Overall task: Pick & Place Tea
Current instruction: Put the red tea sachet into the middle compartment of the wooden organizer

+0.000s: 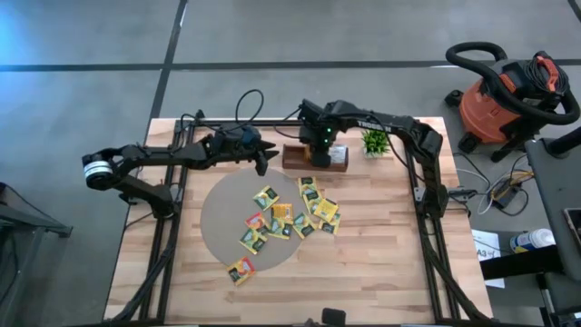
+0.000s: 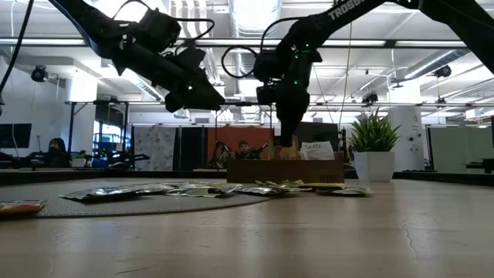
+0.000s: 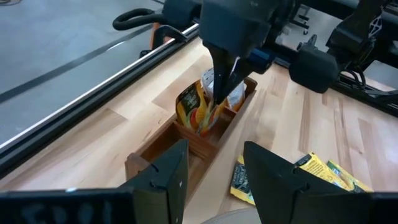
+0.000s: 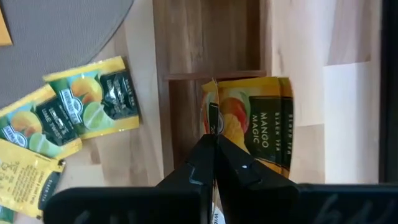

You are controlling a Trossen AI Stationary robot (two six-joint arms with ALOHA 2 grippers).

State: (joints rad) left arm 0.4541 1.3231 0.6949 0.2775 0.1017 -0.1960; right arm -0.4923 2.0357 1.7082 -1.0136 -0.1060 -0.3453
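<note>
Right pincer is pressed together on a thin sachet edge over the wooden tray, beside the Mango Magic sachets in its middle compartment. Risk: it snags the divider or topples those. Left pincer hovers spread near the tray; loose tea sachets lie in front of it.

Grey floor with dark seams; orange shop vacuum beside table; ceiling lights overhead.

"MANGO MAGIC" reads on orange-yellow sachet in wooden tray. "TROSS…" on right arm above tray. Other sachet labels unreadable.
</note>
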